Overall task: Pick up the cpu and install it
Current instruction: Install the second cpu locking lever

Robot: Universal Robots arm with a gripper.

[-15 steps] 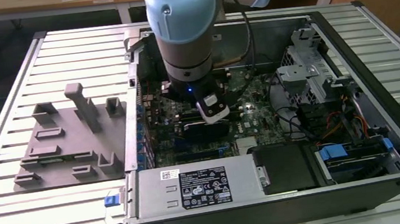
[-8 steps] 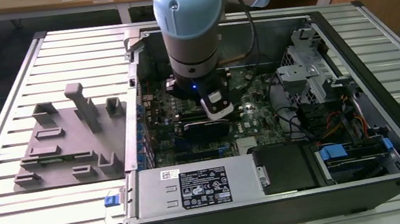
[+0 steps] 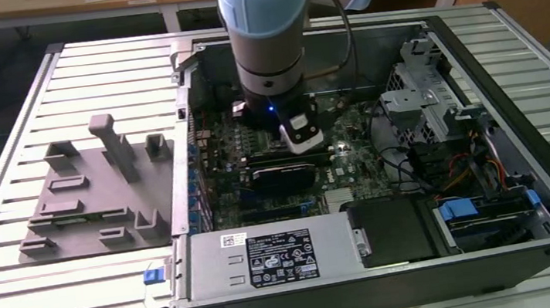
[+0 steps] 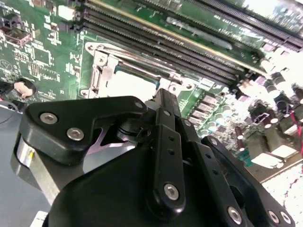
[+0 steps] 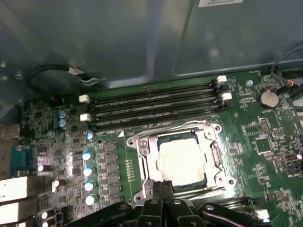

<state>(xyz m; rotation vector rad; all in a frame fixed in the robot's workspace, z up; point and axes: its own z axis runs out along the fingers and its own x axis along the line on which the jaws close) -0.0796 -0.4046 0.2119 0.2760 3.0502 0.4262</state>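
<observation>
Slatted metal surface point(image 3: 22, 299) carries open computer case point(image 3: 517, 95), lying flat. Grey plastic fixture point(image 3: 93, 198) with upright blocks sits on surface at exterior view's left, just beside case. Arm point(image 3: 262, 39) reaches down into case over green motherboard point(image 5: 265, 142). Hand point(image 5: 163, 194) low over socket frame point(image 5: 142, 156), black fingers point(image 4: 163, 113) pressed together, holding nothing visible. Cpu point(image 5: 182, 161) lies flat inside socket frame, pale metal top exposed, just beside fingertips. Four memory slots point(image 5: 151, 106) run alongside socket, beyond it.
</observation>
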